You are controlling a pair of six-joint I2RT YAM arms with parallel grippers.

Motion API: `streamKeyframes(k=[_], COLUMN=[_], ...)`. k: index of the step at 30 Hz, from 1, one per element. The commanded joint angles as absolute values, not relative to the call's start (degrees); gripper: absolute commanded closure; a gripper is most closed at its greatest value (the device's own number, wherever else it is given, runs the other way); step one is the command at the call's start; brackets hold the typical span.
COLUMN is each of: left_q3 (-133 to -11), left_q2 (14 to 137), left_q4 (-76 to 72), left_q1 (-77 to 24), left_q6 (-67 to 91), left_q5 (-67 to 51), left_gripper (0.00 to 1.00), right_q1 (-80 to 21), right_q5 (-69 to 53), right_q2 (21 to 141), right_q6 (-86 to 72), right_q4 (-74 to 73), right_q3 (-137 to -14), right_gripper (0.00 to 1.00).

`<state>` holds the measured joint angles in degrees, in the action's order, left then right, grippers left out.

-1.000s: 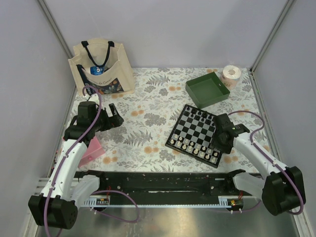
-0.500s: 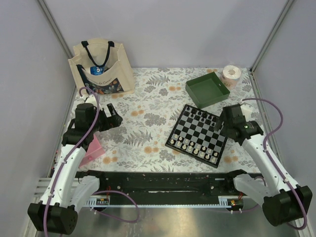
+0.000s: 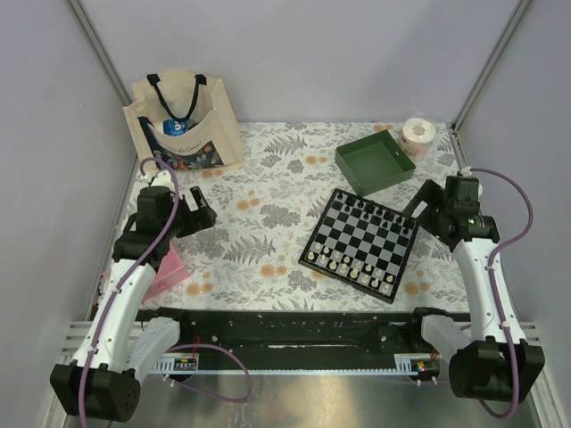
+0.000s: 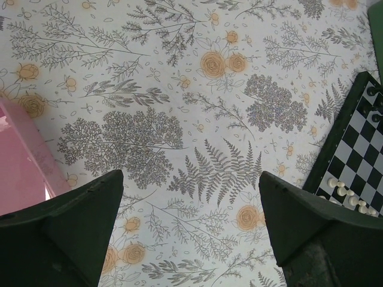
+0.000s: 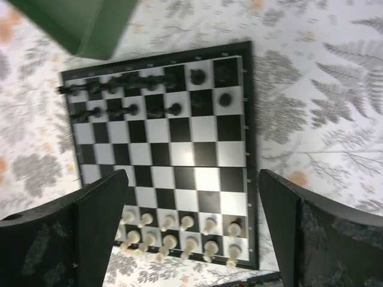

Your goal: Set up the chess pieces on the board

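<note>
Board (image 3: 359, 244) sits right of centre on desk (image 3: 268, 178): white pieces (image 5: 179, 236) ranked at near edge, black pieces (image 5: 119, 98) at far. Looks nearly done, though black's second rank may be gappy. Right hand (image 5: 191, 179) is up by its right edge, left hand (image 4: 190, 179) well apart; both gape, empty.

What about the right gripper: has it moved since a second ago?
Yes. The right gripper has drawn off the board, rightward and toward the green tray.
</note>
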<state>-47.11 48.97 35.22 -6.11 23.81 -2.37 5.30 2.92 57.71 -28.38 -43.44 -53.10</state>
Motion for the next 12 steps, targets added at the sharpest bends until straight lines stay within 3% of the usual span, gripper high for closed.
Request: streamKeyframes(k=[1,12], left_q3=[-48.1,-47.1], left_q2=[48.4,44.6], left_q4=[34.7,33.3], left_q1=[-5.8,-5.8], left_q6=[23.6,22.6], left_q5=[-0.3,-0.4], left_gripper=[0.01,0.01], right_q1=[5.4,5.4], right_q5=[-6.6,5.4], right_q2=[53.2,44.5], right_q6=[-26.5,-25.5], right_q4=[-36.0,-31.6], right_q3=[-53.4,-49.7], right_gripper=[0.01,0.00])
